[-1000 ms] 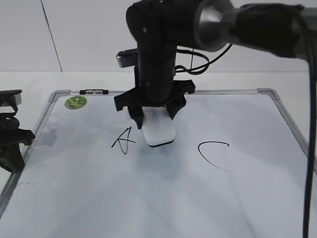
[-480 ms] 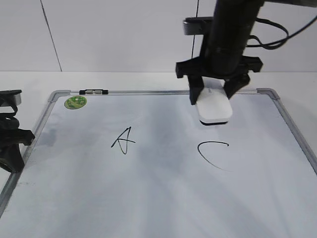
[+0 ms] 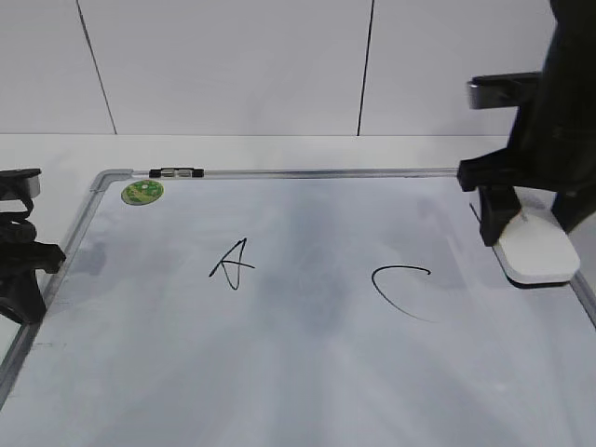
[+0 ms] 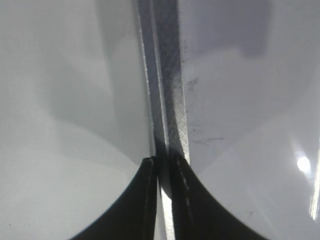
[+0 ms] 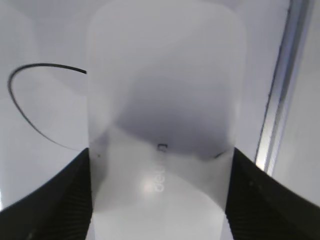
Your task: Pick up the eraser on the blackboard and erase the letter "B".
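Observation:
The blackboard (image 3: pixel 307 372) lies flat, with a black "A" (image 3: pixel 233 264) and "C" (image 3: pixel 400 289) on it. No letter "B" shows; only a faint grey smudge lies between them. My right gripper (image 3: pixel 531 237) is shut on the white eraser (image 3: pixel 535 253), well above the board's right edge, right of the "C". In the right wrist view the eraser (image 5: pixel 162 100) sits between my black fingers (image 5: pixel 55 200), with the "C" (image 5: pixel 30 100) to its left. My left gripper (image 3: pixel 19 275) is shut and empty at the board's left edge; its wrist view (image 4: pixel 162 167) shows it over the frame strip (image 4: pixel 167 100).
A green round sticker (image 3: pixel 142 192) sits at the board's far left corner, and a small dark clip (image 3: pixel 177 172) on the far frame. The silver frame (image 5: pixel 280 100) runs just right of the eraser. A white wall stands behind the table.
My right gripper carried the eraser from the spot between "A" and "C" up and rightward, to above the board's right edge. The left arm has not moved.

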